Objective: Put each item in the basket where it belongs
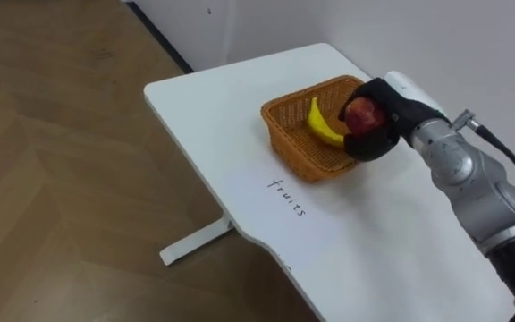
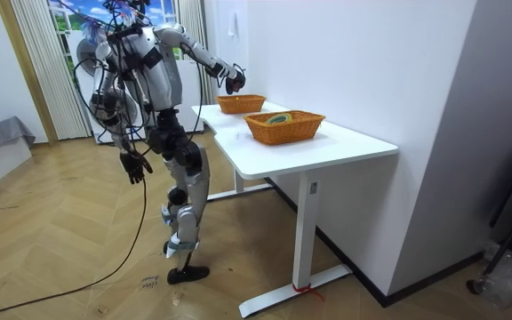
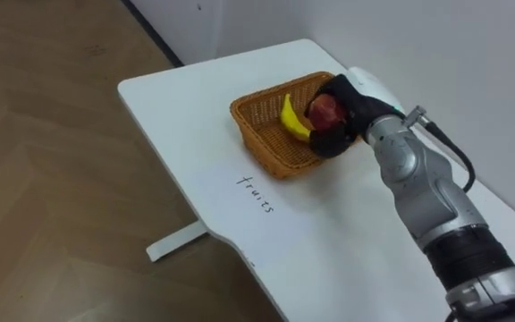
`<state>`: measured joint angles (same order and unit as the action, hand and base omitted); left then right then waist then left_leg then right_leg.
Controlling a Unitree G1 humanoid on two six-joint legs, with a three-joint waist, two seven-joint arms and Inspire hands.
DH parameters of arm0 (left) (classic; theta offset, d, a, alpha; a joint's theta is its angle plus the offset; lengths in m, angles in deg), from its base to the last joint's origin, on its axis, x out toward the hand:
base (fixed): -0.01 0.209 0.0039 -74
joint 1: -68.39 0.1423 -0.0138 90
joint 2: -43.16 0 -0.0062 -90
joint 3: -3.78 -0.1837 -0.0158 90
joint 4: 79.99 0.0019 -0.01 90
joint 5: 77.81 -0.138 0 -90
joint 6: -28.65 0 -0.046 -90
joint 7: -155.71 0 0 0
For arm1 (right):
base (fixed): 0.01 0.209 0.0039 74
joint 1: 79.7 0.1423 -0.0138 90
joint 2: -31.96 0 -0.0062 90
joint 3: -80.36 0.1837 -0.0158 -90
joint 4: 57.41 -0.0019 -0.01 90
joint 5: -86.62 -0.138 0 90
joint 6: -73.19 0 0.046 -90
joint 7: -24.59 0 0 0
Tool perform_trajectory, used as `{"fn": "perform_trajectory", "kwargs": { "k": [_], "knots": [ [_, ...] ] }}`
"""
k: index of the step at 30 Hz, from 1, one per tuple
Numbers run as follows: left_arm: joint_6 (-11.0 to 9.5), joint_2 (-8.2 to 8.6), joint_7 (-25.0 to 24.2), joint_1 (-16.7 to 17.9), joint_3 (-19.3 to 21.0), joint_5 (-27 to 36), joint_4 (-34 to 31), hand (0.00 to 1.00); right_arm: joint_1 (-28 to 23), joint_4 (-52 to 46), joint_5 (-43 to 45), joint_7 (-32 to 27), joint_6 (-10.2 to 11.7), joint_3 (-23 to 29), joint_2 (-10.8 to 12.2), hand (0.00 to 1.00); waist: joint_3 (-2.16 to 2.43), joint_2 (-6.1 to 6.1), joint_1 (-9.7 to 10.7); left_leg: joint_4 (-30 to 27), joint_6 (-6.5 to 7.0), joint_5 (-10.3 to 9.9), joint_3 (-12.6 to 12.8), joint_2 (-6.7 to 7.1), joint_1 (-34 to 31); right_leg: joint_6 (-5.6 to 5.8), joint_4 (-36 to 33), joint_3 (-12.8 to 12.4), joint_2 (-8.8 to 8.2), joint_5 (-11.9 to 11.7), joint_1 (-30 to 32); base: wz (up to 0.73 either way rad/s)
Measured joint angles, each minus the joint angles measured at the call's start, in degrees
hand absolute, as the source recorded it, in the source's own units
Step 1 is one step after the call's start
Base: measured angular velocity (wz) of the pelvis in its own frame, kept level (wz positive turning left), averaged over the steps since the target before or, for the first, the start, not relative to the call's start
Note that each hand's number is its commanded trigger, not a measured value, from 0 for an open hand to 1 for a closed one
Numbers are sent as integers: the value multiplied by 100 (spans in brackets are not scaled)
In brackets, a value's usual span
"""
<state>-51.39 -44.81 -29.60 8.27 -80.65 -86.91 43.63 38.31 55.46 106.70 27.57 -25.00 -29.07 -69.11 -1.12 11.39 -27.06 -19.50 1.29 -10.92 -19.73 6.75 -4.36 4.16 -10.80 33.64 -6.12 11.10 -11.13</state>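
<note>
Fingers (image 1: 366,148) of right hand (image 1: 399,111) clasp one apple (image 1: 362,114) by one banana (image 1: 322,126)

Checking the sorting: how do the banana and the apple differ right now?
The banana is yellow, long and curved; the apple is red and round. The banana lies loose in the basket; the apple is gripped in the right hand at the basket's edge. Both are fruit at the same basket.
</note>
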Motion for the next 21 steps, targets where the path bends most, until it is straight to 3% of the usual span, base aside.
{"fn": "perform_trajectory", "kwargs": {
  "k": [3,9,11,12,13,18,19,20,21],
  "knots": [
    [-25,-28,-1,-9,2,8,3,0,151,342,-165,-284,222,1,0,100,15,30,-19,-41,-10,7,-58,15,-143,0,-16,50,2,0,115,10],
    [-140,-100,1,-180,-4,285,60,0,642,1005,-303,-920,322,-83,-10,100,6,93,-21,-121,-64,80,-63,-22,-611,-3,-100,109,27,-1,534,4],
    [-181,-123,3,-230,-3,393,118,0,732,1125,-346,-1007,337,-179,-19,100,-44,85,-19,-130,-63,91,-53,-20,-660,-5,-100,110,23,-2,577,0],
    [-191,-138,5,-247,-3,402,121,0,745,1191,-403,-1032,359,-198,-19,100,-33,131,-16,-141,-58,94,-53,-22,-715,-5,-100,109,19,-3,624,0],
    [-228,-149,10,-265,-4,409,120,0,764,1248,-438,-1054,362,-197,-20,100,-80,135,-12,-162,-57,94,-59,-22,-754,-5,-100,112,19,-3,646,3],
    [-367,-152,13,-381,-3,512,154,0,939,1527,-467,-1163,386,-198,-36,100,-96,194,-13,-241,-50,105,-46,-27,-1042,-18,-116,82,19,-11,919,-2],
    [-404,-159,12,-415,-4,511,154,0,1028,1591,-498,-1174,393,-199,-37,94,-100,195,-11,-256,-50,106,-34,-35,-1107,-30,-123,76,22,-18,986,-7],
    [-406,-160,14,-444,-3,511,154,0,1085,1637,-501,-1189,397,-207,-38,56,-104,199,-16,-257,-50,109,-23,-41,-1131,-31,-135,70,21,-19,1019,-9],
    [-422,-176,23,-482,-6,512,154,0,1215,1743,-505,-1254,396,-307,-40,9,-105,204,-20,-264,-50,109,-4,-54,-1181,-33,-176,38,19,-20,1094,-11]
  ]
}}
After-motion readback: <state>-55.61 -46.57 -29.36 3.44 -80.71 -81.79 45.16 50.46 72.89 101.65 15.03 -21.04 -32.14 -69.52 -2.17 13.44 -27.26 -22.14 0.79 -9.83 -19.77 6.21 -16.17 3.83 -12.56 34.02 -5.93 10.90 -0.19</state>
